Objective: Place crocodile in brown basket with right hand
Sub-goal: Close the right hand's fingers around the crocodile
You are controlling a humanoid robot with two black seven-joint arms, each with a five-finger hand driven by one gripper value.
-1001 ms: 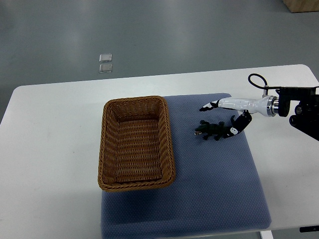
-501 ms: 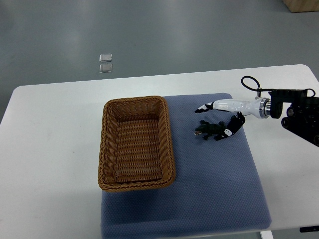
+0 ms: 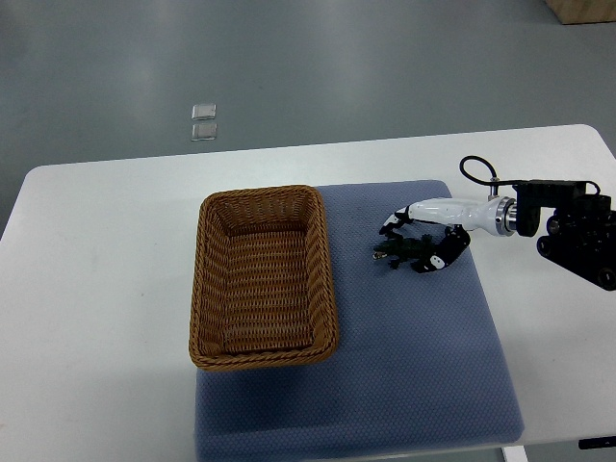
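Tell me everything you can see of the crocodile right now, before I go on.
The crocodile is a small dark green-black toy, plastic or rubber by its look, with a paler patch at its snout. It lies flat on the blue mat, right of the brown basket and outside it, snout toward the basket, tail toward the right hand. That hand arches over it; whether it grips the toy cannot be told.

A blue mat [image 3: 423, 366] covers part of a white table [image 3: 96, 289] — beyond it, two small pale squares [image 3: 203, 122] sit on the grey floor [image 3: 337, 67].
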